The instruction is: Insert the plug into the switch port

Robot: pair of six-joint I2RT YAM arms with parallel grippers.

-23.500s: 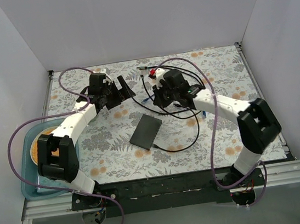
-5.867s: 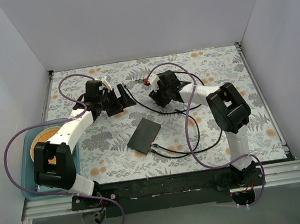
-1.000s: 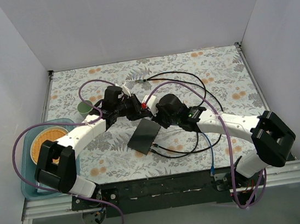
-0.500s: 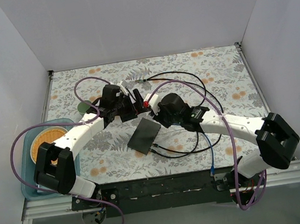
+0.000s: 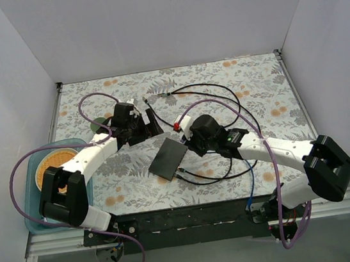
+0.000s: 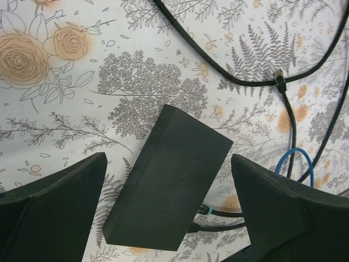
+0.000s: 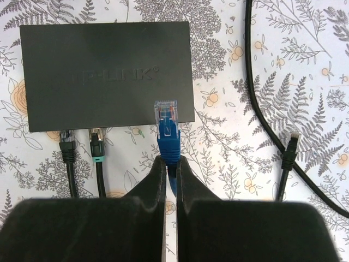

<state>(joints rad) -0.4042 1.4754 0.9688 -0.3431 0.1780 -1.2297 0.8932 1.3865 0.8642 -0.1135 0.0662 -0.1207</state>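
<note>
The switch [image 5: 170, 157], a flat dark grey box, lies mid-table, with two black cables plugged into its near-right long edge [image 7: 82, 143]. My right gripper [image 7: 170, 164] is shut on the blue cable just behind its blue plug [image 7: 168, 134]. The plug's clear tip points at that same edge near its right end and overlaps the box rim in the right wrist view. I cannot tell which socket it faces. In the top view my right gripper [image 5: 191, 145] is beside the box. My left gripper [image 5: 151, 125] is open and empty, hovering behind the box [image 6: 174, 174].
Black cables loop over the floral mat right of the box, and one has a loose black plug [image 7: 287, 144]. A blue cable [image 5: 249, 182] trails toward the near edge. A teal tray [image 5: 30, 189] with an orange dish sits at the left, with a green disc [image 5: 100, 123] behind it. White walls enclose the table.
My left gripper has come down a little and nearer, toward the box. My right gripper, still holding the blue plug, has shifted slightly right and nearer along the box's edge.
</note>
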